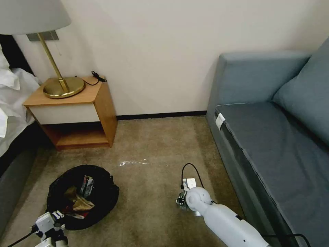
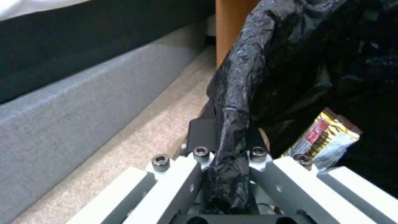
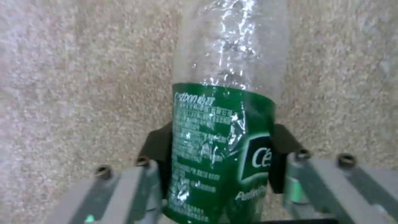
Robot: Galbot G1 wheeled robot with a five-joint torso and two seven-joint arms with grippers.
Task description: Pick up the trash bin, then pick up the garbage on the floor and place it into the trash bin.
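Head view first: we see the trash bin (image 1: pixel 82 196) low on the carpet (image 1: pixel 150 192) at the left, between the bed (image 1: pixel 13 103) and the open floor, its black bag (image 1: pixel 102 178) spread over the rim. Inside it lie a crumpled tan paper (image 1: pixel 79 202), a red-and-white packet (image 1: pixel 87 185) and other litter we cannot make out. Our left gripper (image 1: pixel 56 219) sits at the bin's near rim. Our right gripper (image 1: pixel 183 199) is down at the carpet to the right, well apart from the bin and near the grey sofa (image 1: pixel 274 137). A wooden nightstand (image 1: pixel 73 113) with a brass lamp (image 1: pixel 61 82) stands against the wall behind the bin. Left wrist view: our left gripper (image 2: pixel 226 146) is clenched on a fold of the black bag (image 2: pixel 240 93) at the bin's rim, with the plastic pinched between the dark pads (image 2: pixel 201 133); a gold-and-dark bar wrapper (image 2: pixel 327 137) lies just inside the bin. Right wrist view: our right gripper (image 3: pixel 219 146) is closing around the clear bottle (image 3: pixel 226 118), its pads (image 3: pixel 155 149) at both sides of the green label (image 3: pixel 215 149), and the carpet (image 3: pixel 83 77) lies behind.
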